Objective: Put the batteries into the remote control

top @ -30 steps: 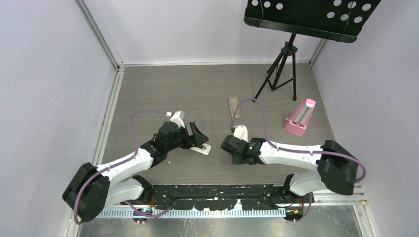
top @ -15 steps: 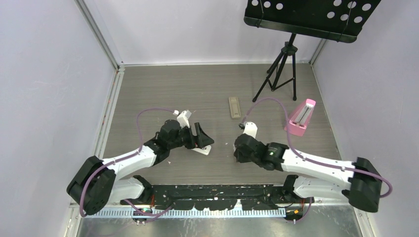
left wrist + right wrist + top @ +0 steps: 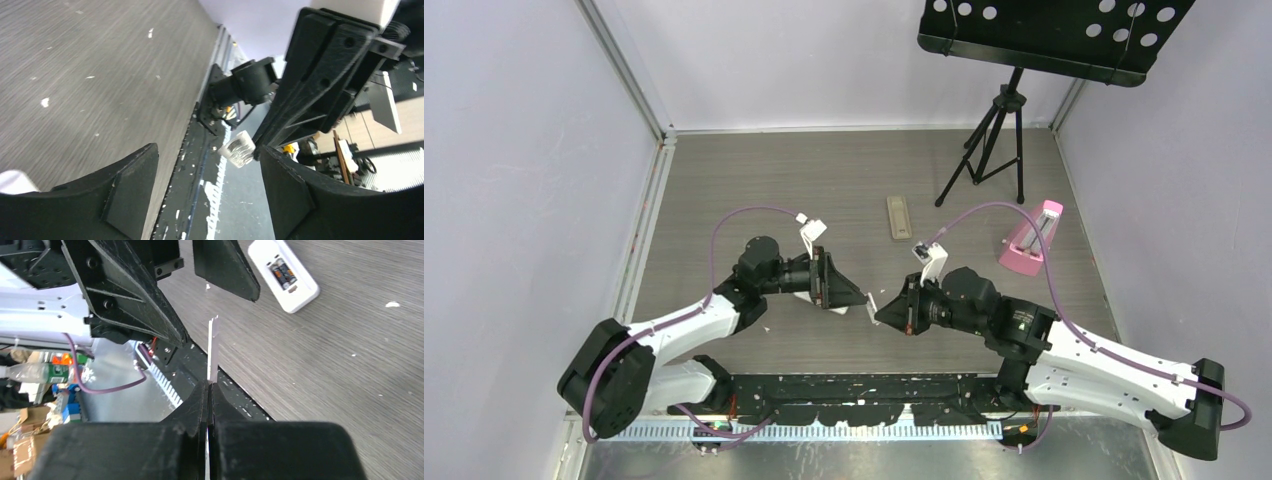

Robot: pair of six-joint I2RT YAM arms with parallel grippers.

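1. The remote control (image 3: 300,289) lies flat on the table (image 3: 350,365), white face up, well below the left gripper (image 3: 207,150). In the top view that gripper's fingers partly cover it.
2. Two dark batteries (image 3: 283,273) sit side by side in the remote control's recess. No other batteries are visible.
3. The right gripper (image 3: 209,387) has its jaws pressed fully together on one end of a thin white plate (image 3: 213,347), held clear of the table and seen edge-on. By its shape this is probably the battery cover.
4. The left gripper's jaws are spread wide and hold nothing. They face the right gripper, and the plate's free end sits in the gap between them. It cannot be told whether the plate touches them.
5. Handling, plate: it is probably light, stiff plastic with smooth faces. It is likely to bend or crack under a hard squeeze. Grip it across the flat faces near the middle, clear of any latch tab.
6. Handling, remote control: it is light and likely to slide on the table. Hold it by its long sides, clear of the recess.
7. Handling, batteries: they are small, smooth and roll easily. Keep the remote control level so they stay seated.
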